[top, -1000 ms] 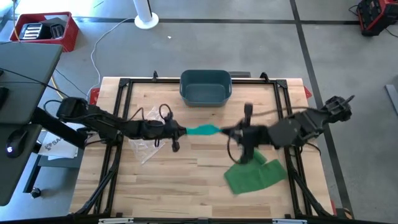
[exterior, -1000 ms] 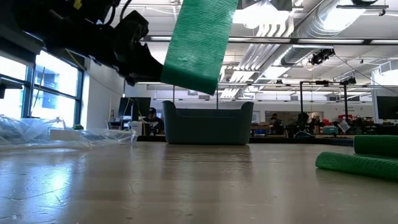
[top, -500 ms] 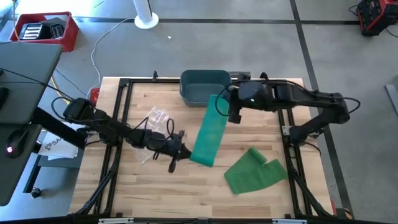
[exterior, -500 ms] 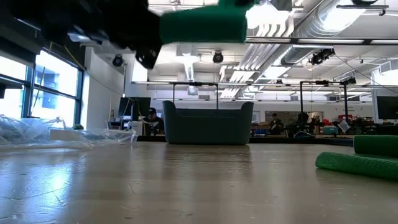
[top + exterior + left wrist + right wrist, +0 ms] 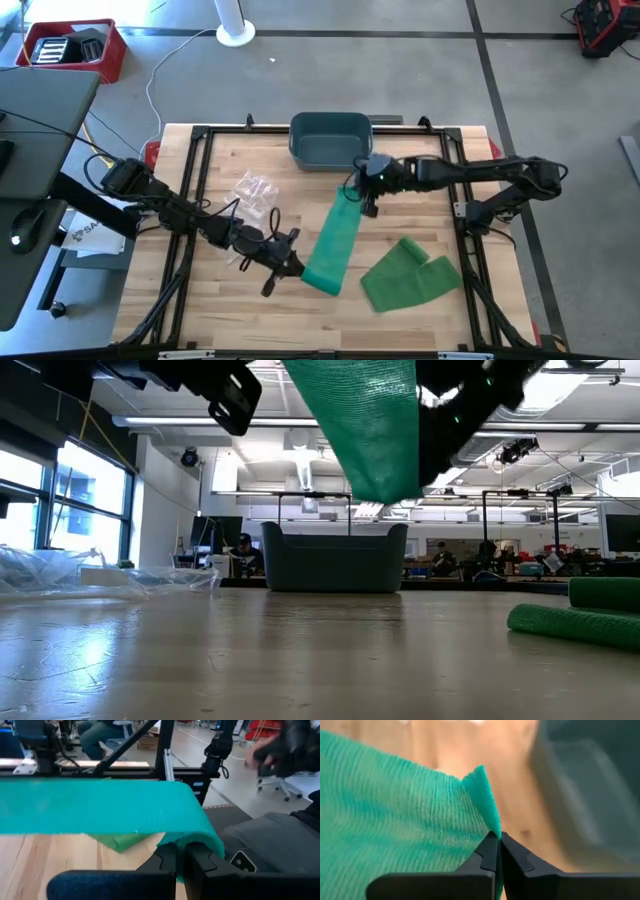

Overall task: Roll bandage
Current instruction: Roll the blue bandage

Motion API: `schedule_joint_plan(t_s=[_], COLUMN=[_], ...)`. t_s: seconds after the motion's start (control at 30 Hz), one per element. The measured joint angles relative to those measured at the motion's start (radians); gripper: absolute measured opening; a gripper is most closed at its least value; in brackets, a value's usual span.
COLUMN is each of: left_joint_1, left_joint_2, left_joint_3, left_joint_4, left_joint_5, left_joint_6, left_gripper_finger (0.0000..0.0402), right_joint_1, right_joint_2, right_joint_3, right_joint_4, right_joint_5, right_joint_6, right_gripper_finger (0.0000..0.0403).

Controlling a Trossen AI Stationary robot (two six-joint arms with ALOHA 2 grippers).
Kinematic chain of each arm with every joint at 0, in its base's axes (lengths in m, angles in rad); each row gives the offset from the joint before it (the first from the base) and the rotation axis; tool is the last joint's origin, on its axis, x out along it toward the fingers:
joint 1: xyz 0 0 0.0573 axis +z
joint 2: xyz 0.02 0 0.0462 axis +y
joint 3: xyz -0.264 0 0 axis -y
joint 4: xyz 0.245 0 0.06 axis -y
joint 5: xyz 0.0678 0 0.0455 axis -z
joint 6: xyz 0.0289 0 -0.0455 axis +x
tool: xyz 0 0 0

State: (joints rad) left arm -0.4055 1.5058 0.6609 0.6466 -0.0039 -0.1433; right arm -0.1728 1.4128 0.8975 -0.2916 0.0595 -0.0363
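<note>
A long green bandage strip hangs stretched in the air between my two grippers, clear of the table; in the low view the strip shows well above the wood. My left gripper is shut on its near end. My right gripper is shut on its far end, near the blue bin. A second green bandage lies crumpled on the table at the near right. My left gripper pinches the strip's near end at its left edge between its two fingers, coming almost level from the table's left side. The cloth bunches over the fingertips and spreads flat away from them. My right gripper pinches a corner of the strip's far end between its fingertips, slanting down from the table's right side. The cloth runs from there toward the near edge, fairly taut.
A blue bin stands at the middle of the far edge. A clear plastic bag lies on the left half of the table. Black frame rails run along the table's sides. Bare wood lies under the strip.
My left gripper has gone toward the near edge with its end. My right gripper swung toward the far edge by the bin and then came down. The bandage, already stretched long and steep between the grippers, now slopes gently down toward the bin.
</note>
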Motion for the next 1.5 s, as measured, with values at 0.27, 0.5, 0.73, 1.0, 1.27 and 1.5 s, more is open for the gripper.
schedule_joint_plan(t_s=[0.27, 0.5, 0.73, 1.0, 1.27, 1.5], left_joint_1=[-0.001, -0.001, -0.002, -0.001, 0.028, 0.040], left_joint_2=[-0.001, -0.001, -0.001, -0.001, -0.031, -0.116], left_joint_3=[0.000, 0.000, 0.000, -0.001, -0.002, -0.002], left_joint_4=[0.045, 0.063, 0.098, 0.101, 0.102, 0.091], left_joint_5=[0.000, -0.001, -0.001, -0.002, -0.019, -0.039], left_joint_6=[-0.011, -0.101, -0.118, -0.132, -0.135, -0.135], left_gripper_finger=[0.0001, 0.0001, 0.0001, 0.0001, 0.0001, 0.0001], right_joint_1=[0.135, 0.255, 0.302, 0.299, 0.490, 0.713], right_joint_2=[0.003, 0.027, 0.133, 0.075, 0.021, 0.020], right_joint_3=[-0.302, -0.355, -0.318, -0.226, 0.046, 0.223], right_joint_4=[0.507, 0.665, 0.688, 0.516, 0.173, 0.117], right_joint_5=[-0.103, -0.035, -0.034, -0.033, 0.205, 0.558], right_joint_6=[0.090, 0.134, 0.126, 0.064, -0.081, -0.168], right_gripper_finger=[0.0000, 0.0013, 0.0088, 0.0174, 0.0174, 0.0167])
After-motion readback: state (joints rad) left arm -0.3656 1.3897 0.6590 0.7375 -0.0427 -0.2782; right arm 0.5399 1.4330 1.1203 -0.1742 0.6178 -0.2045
